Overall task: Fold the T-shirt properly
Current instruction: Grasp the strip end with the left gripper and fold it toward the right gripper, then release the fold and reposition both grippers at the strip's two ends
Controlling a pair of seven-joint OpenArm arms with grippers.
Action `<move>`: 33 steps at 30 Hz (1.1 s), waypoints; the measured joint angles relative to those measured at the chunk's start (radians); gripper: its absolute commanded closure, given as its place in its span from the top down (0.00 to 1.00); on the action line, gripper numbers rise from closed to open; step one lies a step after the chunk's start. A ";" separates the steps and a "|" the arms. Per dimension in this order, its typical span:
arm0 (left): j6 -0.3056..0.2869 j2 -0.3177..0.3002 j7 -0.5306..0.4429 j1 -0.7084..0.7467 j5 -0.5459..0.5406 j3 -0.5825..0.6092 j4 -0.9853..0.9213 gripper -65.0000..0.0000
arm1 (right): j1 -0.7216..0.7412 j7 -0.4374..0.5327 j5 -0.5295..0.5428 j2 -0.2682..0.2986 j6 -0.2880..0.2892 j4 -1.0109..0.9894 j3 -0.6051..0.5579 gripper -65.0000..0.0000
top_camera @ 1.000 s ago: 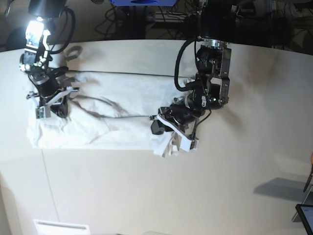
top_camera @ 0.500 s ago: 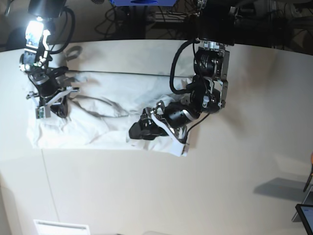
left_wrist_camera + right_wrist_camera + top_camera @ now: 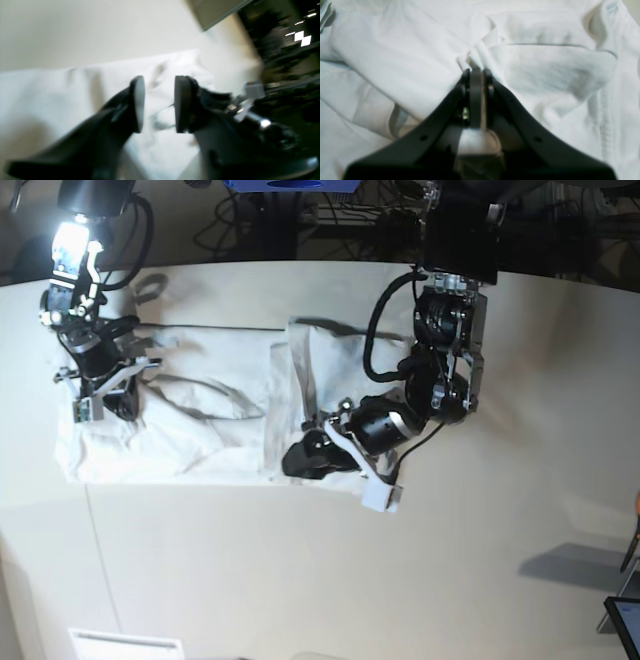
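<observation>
Across the tabletop (image 3: 480,560) I see the T-shirt (image 3: 200,410) spread; my right tool (image 3: 477,71) is clenched on a fold, while my left tool (image 3: 159,103) hangs above the cloth, parted and empty.

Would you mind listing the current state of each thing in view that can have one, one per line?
T-shirt: lying flat on the table, wrinkled, partly folded, one end laid over the body.
Left gripper: fingers apart with a clear gap, nothing between them, above the shirt.
Right gripper: fingers pressed shut, pinching a fold of the shirt's cloth.
</observation>
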 measured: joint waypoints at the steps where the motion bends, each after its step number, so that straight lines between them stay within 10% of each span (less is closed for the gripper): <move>1: 0.000 -0.018 0.006 0.021 0.034 -0.001 0.012 0.00 | 0.000 0.000 0.000 0.000 0.000 0.000 0.000 0.03; 16: 0.098 -0.002 0.005 0.127 0.540 0.001 0.063 0.00 | 0.000 0.000 0.000 0.000 0.000 0.000 0.000 0.03; 33: 0.094 -0.005 -0.060 0.081 0.615 -0.002 -0.049 0.00 | 0.000 0.000 0.000 0.000 0.000 0.002 0.000 0.04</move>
